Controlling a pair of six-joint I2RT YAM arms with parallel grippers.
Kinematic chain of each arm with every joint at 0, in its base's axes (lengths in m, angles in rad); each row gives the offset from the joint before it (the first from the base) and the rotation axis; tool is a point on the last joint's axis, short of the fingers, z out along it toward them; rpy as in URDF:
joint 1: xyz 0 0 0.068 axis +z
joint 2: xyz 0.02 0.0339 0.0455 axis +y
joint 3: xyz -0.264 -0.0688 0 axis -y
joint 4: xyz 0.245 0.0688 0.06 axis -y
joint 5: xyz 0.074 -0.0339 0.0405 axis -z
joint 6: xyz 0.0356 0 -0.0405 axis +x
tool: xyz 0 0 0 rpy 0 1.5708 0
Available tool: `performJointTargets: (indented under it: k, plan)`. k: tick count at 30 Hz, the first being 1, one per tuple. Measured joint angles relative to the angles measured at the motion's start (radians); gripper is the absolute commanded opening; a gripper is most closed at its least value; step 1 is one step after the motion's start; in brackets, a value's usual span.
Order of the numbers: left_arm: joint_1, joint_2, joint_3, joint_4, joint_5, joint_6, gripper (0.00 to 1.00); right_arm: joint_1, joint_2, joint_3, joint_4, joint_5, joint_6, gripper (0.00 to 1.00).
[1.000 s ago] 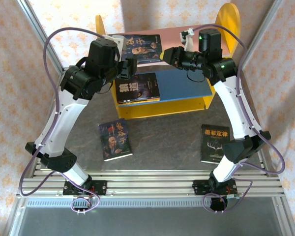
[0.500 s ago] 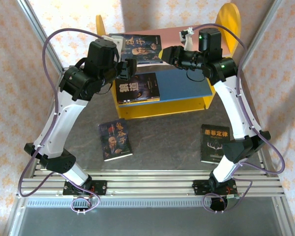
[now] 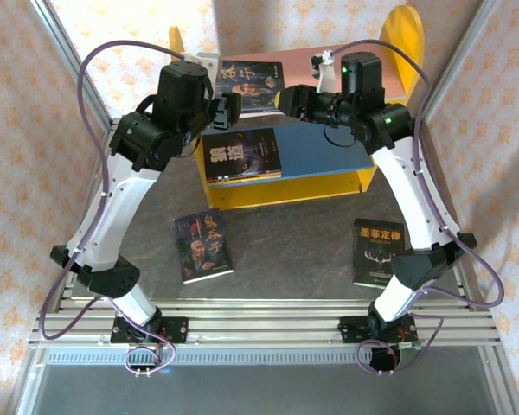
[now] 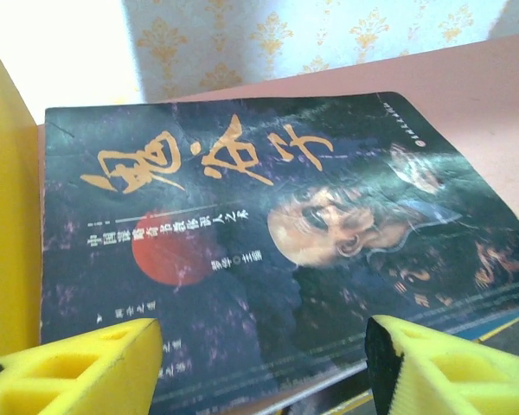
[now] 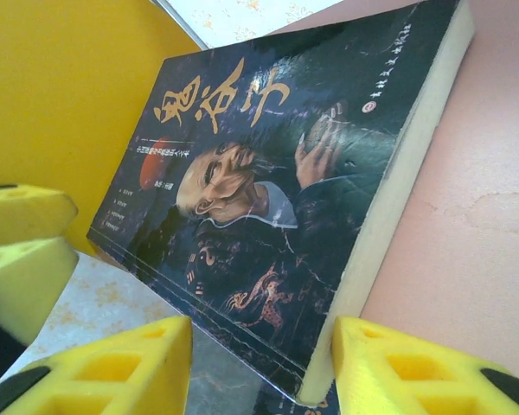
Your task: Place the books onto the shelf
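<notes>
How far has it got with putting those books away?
Two look done: the upper book lies on the pink board, the lower book on the blue board. The left pincer and right pincer stand open at the upper book. Remaining: the left table book and the right table book.

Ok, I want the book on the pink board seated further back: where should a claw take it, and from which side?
Its near edge, from the front. The book lies flat, and that edge seems to overhang the pink board, so one finger could likely go above and one below.
</notes>
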Motion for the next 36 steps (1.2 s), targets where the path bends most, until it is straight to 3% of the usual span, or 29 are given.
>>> performJointTargets:
  k: [13,27,36]
  plan:
    - [0.0,0.14,0.15,-0.075,-0.039,0.036,0.67,0.018,-0.003,0.005,-0.01,0.036,-0.05,0.52]
    - [-0.023,0.146,0.176,-0.161,-0.045,0.012,0.57,0.018,-0.003,0.007,-0.01,0.026,-0.05,0.57]
    - [-0.095,0.115,0.154,-0.199,-0.045,-0.001,0.56,0.014,-0.003,0.011,-0.011,0.012,-0.049,0.61]
